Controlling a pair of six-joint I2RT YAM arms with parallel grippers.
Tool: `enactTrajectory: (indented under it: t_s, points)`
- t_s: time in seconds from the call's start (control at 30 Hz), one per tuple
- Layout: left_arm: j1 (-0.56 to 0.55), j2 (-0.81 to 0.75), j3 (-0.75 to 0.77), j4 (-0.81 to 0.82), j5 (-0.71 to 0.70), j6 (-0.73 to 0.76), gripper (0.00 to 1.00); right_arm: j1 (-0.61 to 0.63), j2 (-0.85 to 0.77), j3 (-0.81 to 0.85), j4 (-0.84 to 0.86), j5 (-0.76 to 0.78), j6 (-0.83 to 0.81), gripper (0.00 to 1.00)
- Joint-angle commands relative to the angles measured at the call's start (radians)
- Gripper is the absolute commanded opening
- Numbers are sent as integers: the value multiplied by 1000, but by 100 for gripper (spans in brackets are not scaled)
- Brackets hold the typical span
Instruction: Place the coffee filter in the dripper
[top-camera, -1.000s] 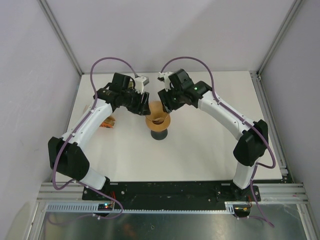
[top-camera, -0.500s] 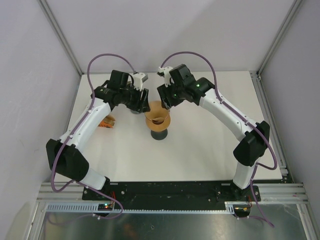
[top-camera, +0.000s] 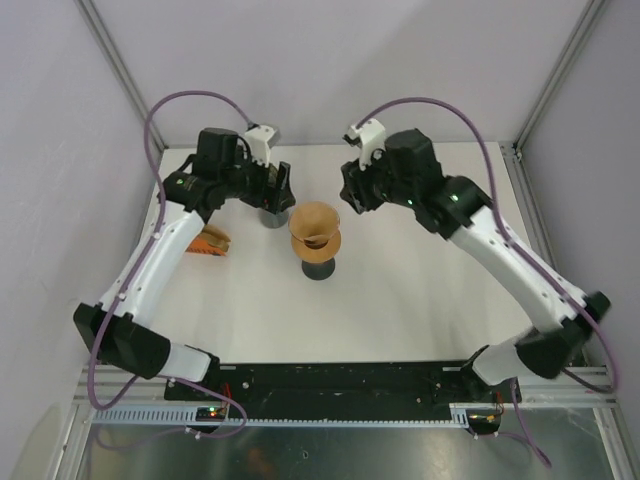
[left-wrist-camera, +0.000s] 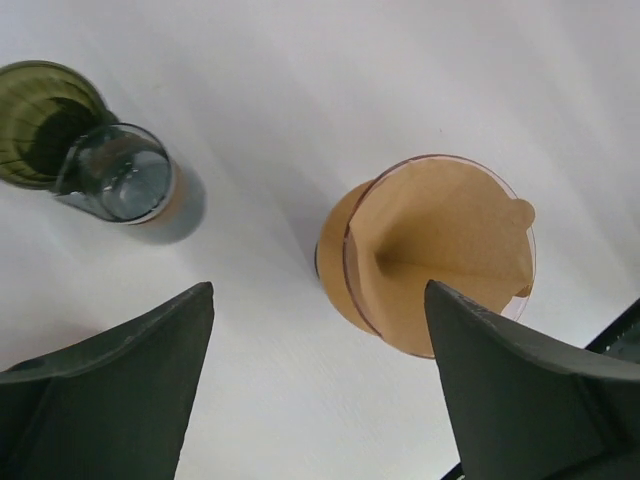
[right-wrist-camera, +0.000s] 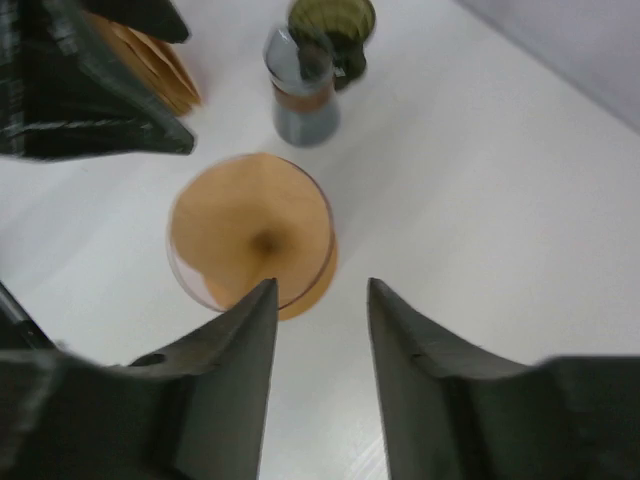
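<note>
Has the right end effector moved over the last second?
Yes. In the top view the right end effector has pulled upward, away from the dripper, which has stayed put on the table.

No readable text here: across the overhead view and both wrist views there's no lettering, label, brand mark or number to make out on anything.
</note>
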Motion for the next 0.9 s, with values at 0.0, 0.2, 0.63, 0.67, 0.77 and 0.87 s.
enactTrajectory:
  t_s: [0.0,0.2,0.63,0.67,0.77,0.87]
  points:
    - [58,-78,45,11,-48,23,93,75,-167,-146,225,23,-132,36]
    - [175,-116,15,12,-14,11,95,310,-254,-286,305,42,-393,1]
    - [308,-153,-38,14,51,6,96,674,90,-299,155,322,-854,0]
    - [311,-154,-39,14,53,6,95,679,124,-299,161,331,-866,0]
    - [315,-155,-45,17,61,7,96,688,205,-299,183,358,-893,0]
    - [320,-154,-53,21,66,7,95,685,290,-299,218,400,-912,0]
